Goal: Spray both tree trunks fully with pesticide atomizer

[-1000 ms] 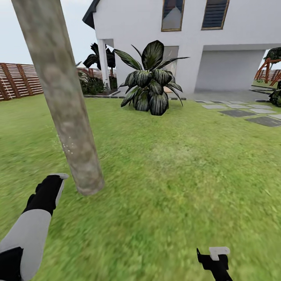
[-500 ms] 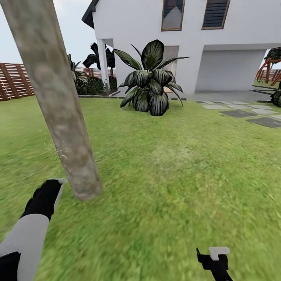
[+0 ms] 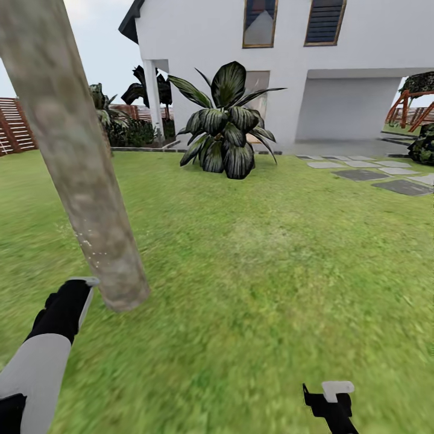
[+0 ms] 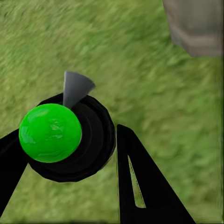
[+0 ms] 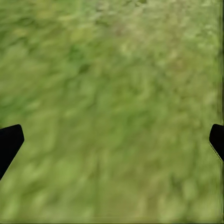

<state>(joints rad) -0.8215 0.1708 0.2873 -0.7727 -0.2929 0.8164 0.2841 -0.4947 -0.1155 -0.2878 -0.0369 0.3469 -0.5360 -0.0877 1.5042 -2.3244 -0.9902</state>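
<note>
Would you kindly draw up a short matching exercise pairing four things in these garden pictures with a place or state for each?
Things:
1. tree trunk
2. left end effector
3. right end effector
4. big leafy plant

Places or states:
A. open over bare grass
B. in front of the white house
C. closed on a sprayer with a green ball
D. leaning column, just ahead of the left arm

Pairs: 1-D, 2-C, 3-A, 4-B

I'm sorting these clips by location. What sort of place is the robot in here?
A simulated home garden, it seems: a grass lawn with a tree trunk close by, a white house behind a large leafy plant, and a slatted wooden fence at the edge.
</note>
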